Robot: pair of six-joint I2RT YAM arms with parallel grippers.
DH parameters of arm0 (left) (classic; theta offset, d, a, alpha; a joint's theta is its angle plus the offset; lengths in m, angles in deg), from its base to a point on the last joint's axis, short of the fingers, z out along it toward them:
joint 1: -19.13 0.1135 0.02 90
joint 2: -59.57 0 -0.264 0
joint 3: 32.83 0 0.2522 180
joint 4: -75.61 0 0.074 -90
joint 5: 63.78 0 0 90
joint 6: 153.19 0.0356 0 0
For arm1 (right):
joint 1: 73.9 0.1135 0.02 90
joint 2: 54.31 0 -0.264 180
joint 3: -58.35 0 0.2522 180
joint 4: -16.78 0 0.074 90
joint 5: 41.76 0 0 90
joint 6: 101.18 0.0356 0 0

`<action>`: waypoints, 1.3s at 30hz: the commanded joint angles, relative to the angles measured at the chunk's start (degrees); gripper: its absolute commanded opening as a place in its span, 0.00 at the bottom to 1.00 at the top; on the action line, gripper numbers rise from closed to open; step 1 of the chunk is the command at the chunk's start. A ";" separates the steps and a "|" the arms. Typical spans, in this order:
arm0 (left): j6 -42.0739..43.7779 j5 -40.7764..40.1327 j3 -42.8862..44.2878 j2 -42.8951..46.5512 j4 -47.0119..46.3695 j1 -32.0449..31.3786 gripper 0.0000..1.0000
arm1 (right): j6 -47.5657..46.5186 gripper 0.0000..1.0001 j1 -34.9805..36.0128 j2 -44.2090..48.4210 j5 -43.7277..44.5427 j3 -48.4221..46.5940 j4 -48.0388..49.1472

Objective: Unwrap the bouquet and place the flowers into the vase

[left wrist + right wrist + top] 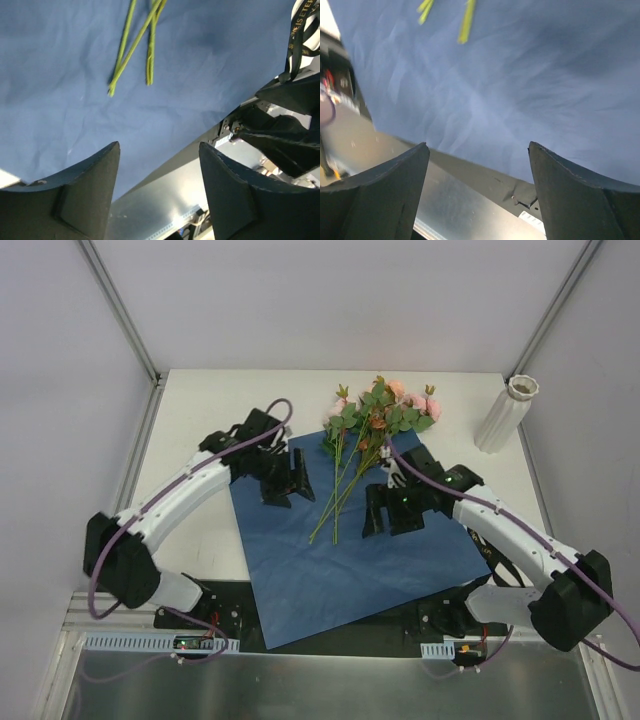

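The bouquet is unwrapped. Its blue paper (340,565) lies flat on the table, and the flowers (382,416) rest on it with pink and peach blooms at the far edge and thin green stems (338,495) running toward me. My left gripper (288,492) hangs open just left of the stems, over the paper. My right gripper (388,520) hangs open just right of them. Stem ends (131,47) show ahead of the left gripper (160,146), and stem tips (466,22) ahead of the right gripper (478,145). The vase (507,412) stands upright at the back right.
A black ribbon (300,35) with gold lettering lies on the table under the right arm. Grey enclosure walls rise close on both sides and behind. The metal rail (330,680) with the arm bases runs along the near edge, under the paper's front corner.
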 commanded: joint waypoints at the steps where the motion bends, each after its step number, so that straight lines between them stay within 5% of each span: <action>1: 8.86 -3.66 11.56 -12.67 -1.30 -4.21 0.57 | 3.52 0.82 -10.84 2.03 4.15 -4.14 -6.88; 5: 12.99 -8.49 21.77 -25.77 0.80 -5.27 0.38 | 2.56 0.80 -17.90 1.86 1.87 -6.43 -8.40; 16: 17.05 -8.23 45.77 -47.94 2.56 -6.50 0.33 | 0.89 0.79 -23.71 0.45 3.27 -10.65 -13.14; 20: 13.53 -11.14 48.33 -51.71 2.74 -6.15 0.38 | -0.16 0.78 -24.41 -0.07 3.71 -12.15 -14.64; 39: 10.27 -18.52 48.51 -55.15 5.11 -5.97 0.32 | -3.15 0.77 -25.03 -2.89 2.57 -13.47 -16.05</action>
